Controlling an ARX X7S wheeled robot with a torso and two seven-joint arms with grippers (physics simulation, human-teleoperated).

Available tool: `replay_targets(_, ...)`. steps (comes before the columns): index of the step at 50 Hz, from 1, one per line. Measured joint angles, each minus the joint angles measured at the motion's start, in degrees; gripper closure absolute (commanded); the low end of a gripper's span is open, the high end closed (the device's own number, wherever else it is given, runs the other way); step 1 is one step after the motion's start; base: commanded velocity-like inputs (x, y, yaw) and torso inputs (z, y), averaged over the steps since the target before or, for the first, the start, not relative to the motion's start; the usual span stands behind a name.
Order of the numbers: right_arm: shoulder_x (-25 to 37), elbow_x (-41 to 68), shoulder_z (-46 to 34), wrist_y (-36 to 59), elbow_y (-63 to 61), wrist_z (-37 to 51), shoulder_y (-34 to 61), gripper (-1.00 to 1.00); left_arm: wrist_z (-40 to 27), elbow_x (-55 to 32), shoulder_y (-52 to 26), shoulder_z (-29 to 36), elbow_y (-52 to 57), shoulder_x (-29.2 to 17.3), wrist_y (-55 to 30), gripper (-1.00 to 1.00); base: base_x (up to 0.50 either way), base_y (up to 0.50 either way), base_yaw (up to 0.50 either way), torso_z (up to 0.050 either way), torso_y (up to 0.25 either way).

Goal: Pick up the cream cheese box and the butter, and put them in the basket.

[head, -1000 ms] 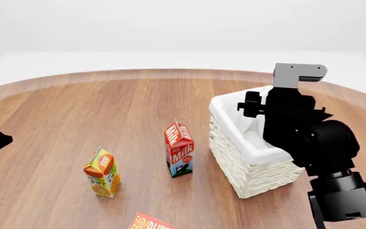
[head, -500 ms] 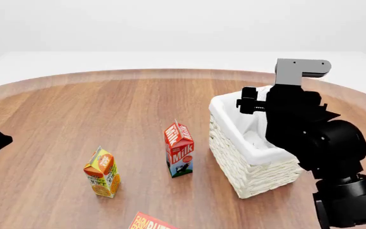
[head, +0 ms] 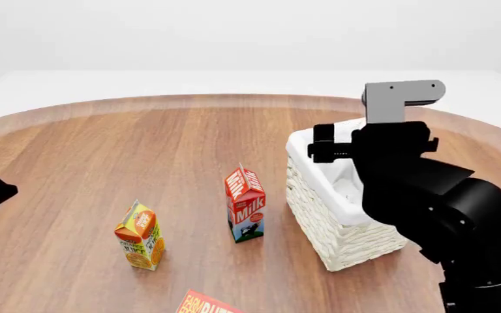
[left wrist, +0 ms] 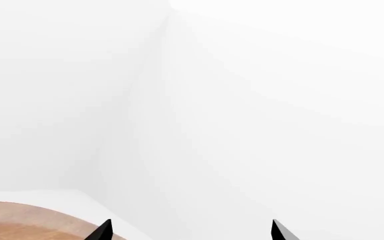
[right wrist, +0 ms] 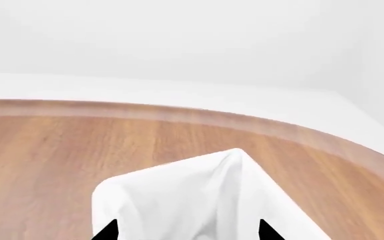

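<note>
My right hand (right wrist: 186, 231) hovers over the basket (head: 320, 215), fingers spread apart and empty. My left hand (left wrist: 190, 231), also apart, faces a white wall. The butter (head: 207, 304) lies at the table's (head: 128, 163) near edge.

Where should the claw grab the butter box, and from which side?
The butter appears to lie flat at the near table edge, mostly cut off in the head view. Probably come straight down and pinch its two long edges; its hidden remainder leaves the exact span unclear.

basket (head: 342, 231): right part of worktop (head: 146, 150)
milk carton (head: 245, 204): just left of basket
juice carton (head: 141, 236): left of milk carton
butter (head: 207, 304): at near edge
</note>
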Motion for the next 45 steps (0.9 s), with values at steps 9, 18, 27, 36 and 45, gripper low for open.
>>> replay_targets(9, 1.3, 2.72, -0.01, 2.71, -5.98, 0.78, -0.31, -1.0, -0.04, 0.07, 0.13, 0.07, -0.02, -0.02, 0.16, -1.0, 0.0, 0.0, 0.0, 0.0, 0.0)
replay_targets(18, 2.07, 6.01, -0.1, 6.23, -10.98, 1.94, 0.29, -1.0, -0.11, 0.06, 0.29, 0.07, -0.03, -0.06, 0.31, -1.0, 0.0, 0.0, 0.0, 0.0, 0.0)
replay_targets(27, 2.62, 9.56, 0.27, 9.31, -14.64, 3.07, 0.63, -1.0, -0.19, 0.09, 0.34, 0.14, -0.06, -0.12, 0.41, -1.0, 0.0, 0.0, 0.0, 0.0, 0.0)
replay_targets(36, 3.19, 12.79, 0.78, 11.27, -17.15, 3.32, 0.61, -1.0, -0.23, 0.23, 0.2, 0.37, -0.25, -0.14, 0.5, -1.0, 0.0, 0.0, 0.0, 0.0, 0.0)
replay_targets(45, 3.55, 16.18, 1.48, 11.98, -19.23, 2.38, 0.07, -1.0, -0.4, 0.25, 0.13, 0.51, -0.22, -0.25, 0.49, -1.0, 0.0, 0.0, 0.0, 0.0, 0.0)
